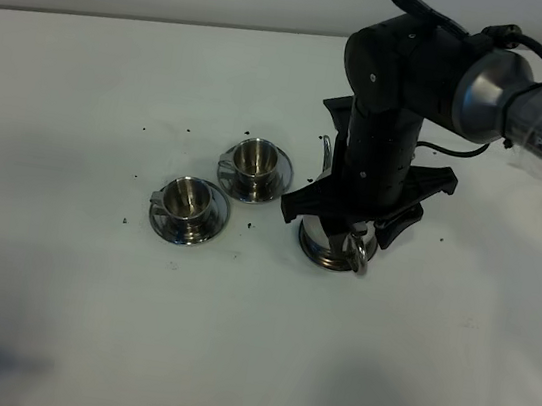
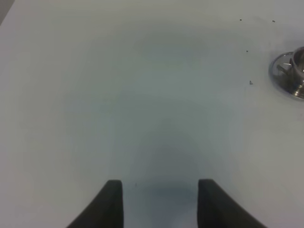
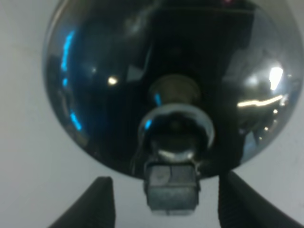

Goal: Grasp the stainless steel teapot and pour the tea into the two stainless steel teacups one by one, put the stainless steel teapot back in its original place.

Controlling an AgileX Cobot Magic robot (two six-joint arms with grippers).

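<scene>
Stainless steel all over this one, shiny enough that the right wrist view is mostly reflections. The stainless steel teapot (image 1: pixel 324 243) stands upright on the white table (image 1: pixel 53 314), just to the right of the two stainless steel teacups (image 1: pixel 254 158), each on its own saucer (image 1: pixel 187 224), and it's almost buried under the right arm. The right gripper (image 3: pixel 165 183) hangs straight above it with its fingers (image 3: pixel 100 202) spread wide. The loop handle (image 3: pixel 175 127) and the dark block at its end sit in the gap between them, but neither finger touches it, so it has hold of nothing yet. I'd guess it's lined up that way so that closing pinches the handle squarely and the pot won't swing once lifted. From the high camera the thin spout (image 1: pixel 326 152) pokes out on the far side of the arm and the handle on the near side, with the cups off to the pot's left, so the pour looks like a short carry plus a tilt. I can't make out any tea in either cup. The left gripper (image 2: pixel 160 190) is parked over bare table, fingers apart and empty, with one cup at the edge of its view, probably just keeping clear. A few dark specks (image 1: pixel 251 225) are scattered round the saucers.
</scene>
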